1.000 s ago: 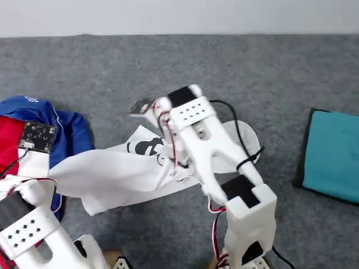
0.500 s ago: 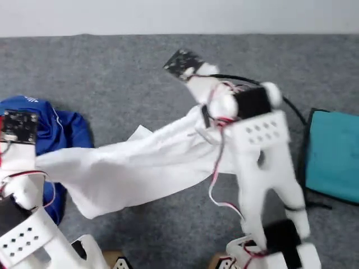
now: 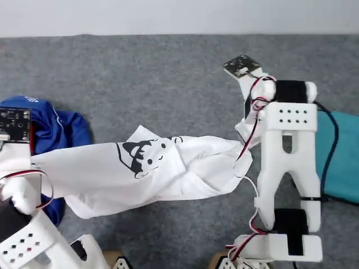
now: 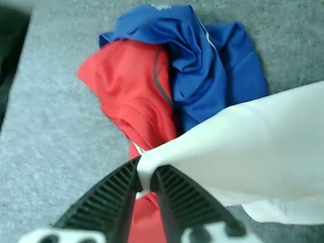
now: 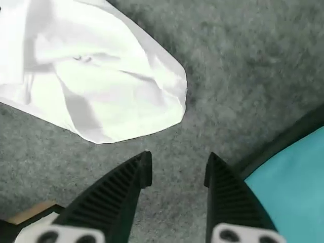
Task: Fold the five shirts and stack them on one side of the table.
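One white shirt (image 3: 140,174) sprawls beside the blue shirt (image 3: 61,126) — soft, light. Your left hand (image 4: 147,177) pinches its near edge; your right hand (image 5: 174,172) hangs spread off the far end — grab there.

Grey felt-like table cover (image 3: 140,67) meets a pale wall (image 3: 179,17) behind.
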`<state>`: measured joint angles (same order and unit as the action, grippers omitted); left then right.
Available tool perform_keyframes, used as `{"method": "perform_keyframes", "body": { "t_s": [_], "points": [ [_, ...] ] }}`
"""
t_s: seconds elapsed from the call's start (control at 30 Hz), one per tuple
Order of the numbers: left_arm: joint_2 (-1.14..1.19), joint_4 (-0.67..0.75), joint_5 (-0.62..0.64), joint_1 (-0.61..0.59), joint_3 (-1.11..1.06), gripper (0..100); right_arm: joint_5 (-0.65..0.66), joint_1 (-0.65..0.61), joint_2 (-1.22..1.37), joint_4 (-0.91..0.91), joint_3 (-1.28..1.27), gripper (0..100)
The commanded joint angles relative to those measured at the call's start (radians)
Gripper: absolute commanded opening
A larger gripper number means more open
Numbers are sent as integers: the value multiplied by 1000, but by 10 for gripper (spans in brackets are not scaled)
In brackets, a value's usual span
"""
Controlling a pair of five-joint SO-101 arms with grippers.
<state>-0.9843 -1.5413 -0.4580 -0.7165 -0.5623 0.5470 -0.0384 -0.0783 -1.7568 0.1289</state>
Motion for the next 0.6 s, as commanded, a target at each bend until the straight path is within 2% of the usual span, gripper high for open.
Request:
{"method": "perform_keyframes", "body": {
  "t_s": [0.0,0.23,0.3,0.37,0.57],
  "points": [
    [-8,2,8,0,-44,5,0,-71,-97,-42,3,169],
    [-2,37,6,-5,-186,5,48,-412,-231,-42,-183,174],
    [-2,55,6,-5,-222,5,48,-496,-231,-41,-247,208],
    [-2,58,6,-3,-234,5,48,-562,-217,-39,-276,241],
    [-2,58,6,0,-236,5,48,-680,-91,-8,-279,245]
  ]
}}
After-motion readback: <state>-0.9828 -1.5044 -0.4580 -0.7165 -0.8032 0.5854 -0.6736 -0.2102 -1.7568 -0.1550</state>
